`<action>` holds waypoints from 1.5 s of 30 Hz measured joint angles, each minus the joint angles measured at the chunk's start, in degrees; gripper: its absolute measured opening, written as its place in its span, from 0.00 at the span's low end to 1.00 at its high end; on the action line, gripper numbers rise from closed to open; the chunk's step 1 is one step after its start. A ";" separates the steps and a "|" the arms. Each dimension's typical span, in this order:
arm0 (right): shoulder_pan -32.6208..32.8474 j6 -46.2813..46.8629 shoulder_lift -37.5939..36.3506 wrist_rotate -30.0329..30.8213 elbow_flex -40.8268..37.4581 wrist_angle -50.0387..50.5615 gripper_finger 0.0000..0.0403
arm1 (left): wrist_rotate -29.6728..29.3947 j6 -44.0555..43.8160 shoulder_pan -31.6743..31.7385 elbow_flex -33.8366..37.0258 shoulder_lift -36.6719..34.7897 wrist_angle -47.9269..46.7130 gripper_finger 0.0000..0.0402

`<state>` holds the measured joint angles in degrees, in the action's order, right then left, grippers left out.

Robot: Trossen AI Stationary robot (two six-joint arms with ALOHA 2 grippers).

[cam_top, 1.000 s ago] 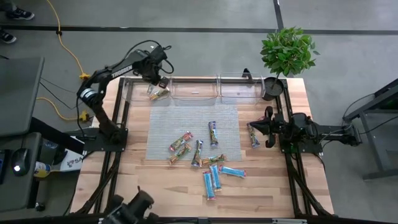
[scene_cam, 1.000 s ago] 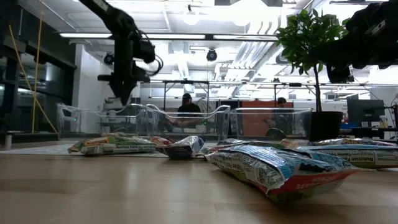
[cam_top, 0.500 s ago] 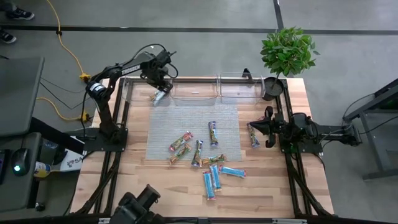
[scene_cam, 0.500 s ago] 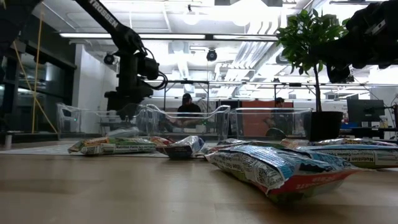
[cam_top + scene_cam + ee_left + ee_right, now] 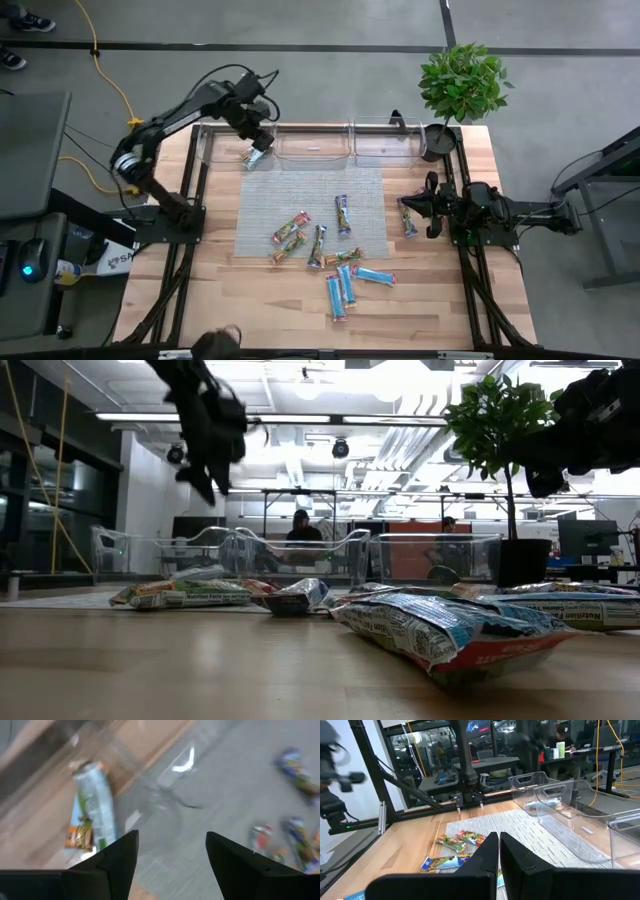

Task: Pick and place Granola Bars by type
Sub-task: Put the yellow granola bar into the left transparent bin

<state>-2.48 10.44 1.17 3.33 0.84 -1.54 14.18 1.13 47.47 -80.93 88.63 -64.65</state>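
My left gripper (image 5: 257, 128) (image 5: 207, 482) hangs open above the left clear bin (image 5: 215, 148), with nothing between its fingers (image 5: 172, 855). A light blue granola bar (image 5: 255, 154) (image 5: 90, 804) and another bar lie in that bin, below the fingers. More granola bars lie loose on the grey mat (image 5: 300, 190) and the wood near it: tan-green ones (image 5: 290, 231), dark purple ones (image 5: 342, 213) and light blue ones (image 5: 340, 288). My right gripper (image 5: 431, 205) (image 5: 499, 851) waits shut at the table's right side, beside a purple bar (image 5: 407, 217).
Two more clear bins (image 5: 313, 146) (image 5: 390, 145) stand in a row along the far edge. A potted plant (image 5: 460, 82) stands at the far right corner. In the low view a blue bar (image 5: 450, 632) lies close to the camera, and people sit in the room behind.
My left gripper dipped into the left bin, opened and let go of the light blue bar. It then rose well clear of the bin and turned at the wrist. The bar now lies on the bin's floor.
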 joint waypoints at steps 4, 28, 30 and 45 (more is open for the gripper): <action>0.00 0.00 0.00 0.02 0.00 0.04 0.00 | 0.03 2.04 -6.02 0.54 -6.65 0.75 0.57; -0.07 1.95 0.23 -0.13 0.07 0.72 0.00 | -12.26 -52.00 -54.06 37.20 -16.34 42.61 0.57; -0.07 1.27 0.44 -0.11 0.07 0.74 0.00 | -14.44 -55.35 -56.40 37.20 -16.13 42.59 0.57; -0.07 1.42 3.70 -0.07 0.07 0.87 0.00 | -15.50 -59.59 -62.12 17.40 6.25 24.48 0.47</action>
<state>-2.55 11.85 4.87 3.27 0.91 -0.67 -1.32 -58.47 -14.64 -63.53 94.88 -40.18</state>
